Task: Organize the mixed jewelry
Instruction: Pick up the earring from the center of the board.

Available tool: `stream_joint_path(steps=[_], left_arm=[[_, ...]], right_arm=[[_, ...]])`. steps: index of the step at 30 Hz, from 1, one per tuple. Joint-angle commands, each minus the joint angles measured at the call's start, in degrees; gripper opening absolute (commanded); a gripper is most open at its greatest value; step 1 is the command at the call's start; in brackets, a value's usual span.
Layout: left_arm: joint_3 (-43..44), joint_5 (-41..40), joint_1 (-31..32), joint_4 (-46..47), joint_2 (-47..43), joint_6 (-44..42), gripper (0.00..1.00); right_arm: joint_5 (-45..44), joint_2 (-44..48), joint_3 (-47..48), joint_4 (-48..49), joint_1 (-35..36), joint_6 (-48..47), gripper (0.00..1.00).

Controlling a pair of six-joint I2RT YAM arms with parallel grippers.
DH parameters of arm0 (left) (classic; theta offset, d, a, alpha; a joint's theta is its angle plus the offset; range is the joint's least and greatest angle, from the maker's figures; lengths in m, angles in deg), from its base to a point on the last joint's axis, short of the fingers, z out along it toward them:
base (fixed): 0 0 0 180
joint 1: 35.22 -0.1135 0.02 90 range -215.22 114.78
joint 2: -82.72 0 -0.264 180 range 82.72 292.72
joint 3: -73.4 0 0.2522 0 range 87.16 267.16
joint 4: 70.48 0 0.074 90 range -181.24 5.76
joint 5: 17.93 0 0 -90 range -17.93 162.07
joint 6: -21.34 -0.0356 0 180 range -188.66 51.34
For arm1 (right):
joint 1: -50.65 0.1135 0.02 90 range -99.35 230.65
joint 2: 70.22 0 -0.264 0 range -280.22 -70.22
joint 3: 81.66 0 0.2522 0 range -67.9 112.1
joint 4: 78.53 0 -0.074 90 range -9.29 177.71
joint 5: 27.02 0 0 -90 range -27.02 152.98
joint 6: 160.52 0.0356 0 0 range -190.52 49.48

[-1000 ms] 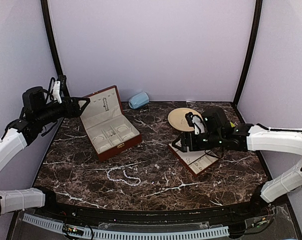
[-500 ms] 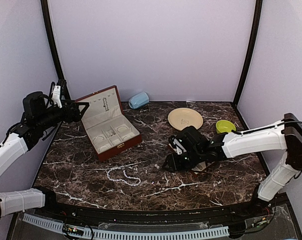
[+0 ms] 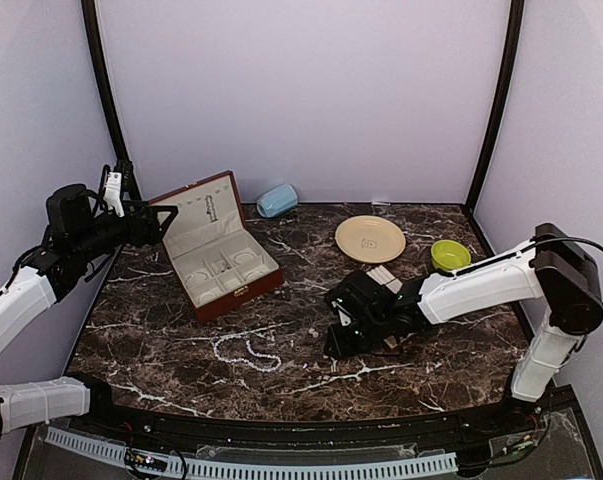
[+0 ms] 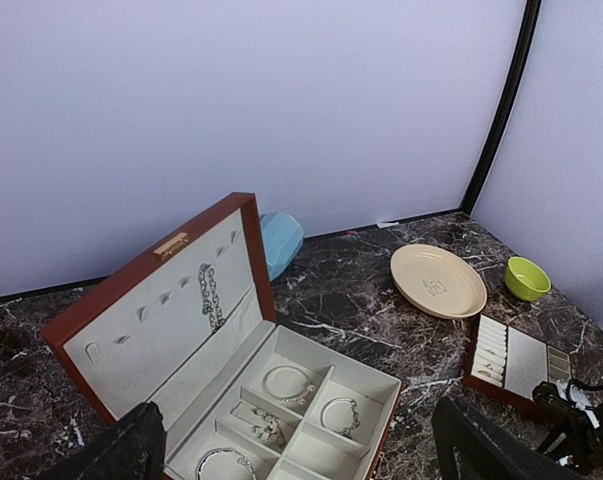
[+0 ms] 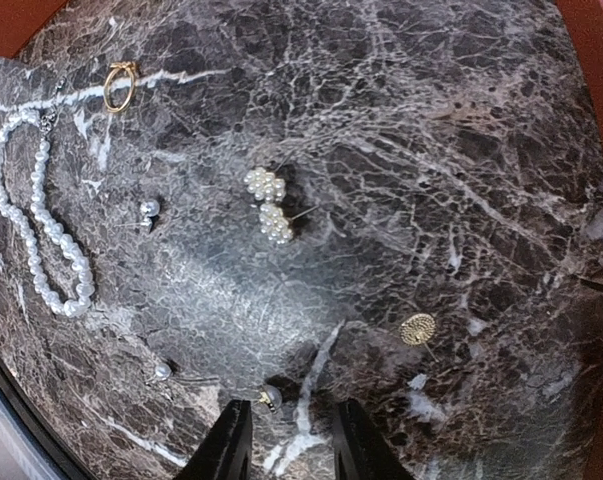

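The mixed jewelry lies loose on the dark marble. In the right wrist view I see a white pearl strand (image 5: 39, 235), a gold ring (image 5: 119, 86), a pearl cluster earring (image 5: 269, 210), a gold disc earring (image 5: 417, 328) and small pearl studs (image 5: 149, 209). My right gripper (image 5: 291, 445) hangs low over the marble, its jaws narrowed but apart, with one pearl stud (image 5: 269, 397) just ahead of the left fingertip. From above, the right gripper (image 3: 334, 338) is right of the pearl strand (image 3: 247, 351). My left gripper (image 3: 167, 220) hovers wide open, holding nothing, by the lid of the red-brown box (image 3: 219, 258).
The open box (image 4: 281, 400) holds silvery bracelets and a chain on its lid. The cream slotted tray (image 4: 509, 358) lies partly under my right arm. A cream plate (image 3: 370, 238), a green bowl (image 3: 447, 254) and a pale blue object (image 3: 277, 200) stand at the back.
My right arm has swung left off the slotted tray and down to the marble near the loose earrings, its jaws narrowing. The left arm has barely shifted.
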Motion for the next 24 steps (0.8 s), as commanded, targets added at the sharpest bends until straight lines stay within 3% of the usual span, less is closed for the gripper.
stream_joint_path(steps=[1,14,24], left_arm=[[-0.5,0.0,0.1,1.6,-0.1,-0.6,0.96],[-0.5,0.3,0.1,1.8,0.5,-0.3,0.96],[-0.6,0.5,0.1,1.8,0.7,-0.2,0.96]], right_arm=[[-1.1,-1.9,2.1,0.1,0.7,-1.4,0.27],[-0.6,-4.1,2.8,1.7,1.1,-1.9,0.14],[0.8,-4.6,2.8,3.0,1.2,-1.8,0.13]])
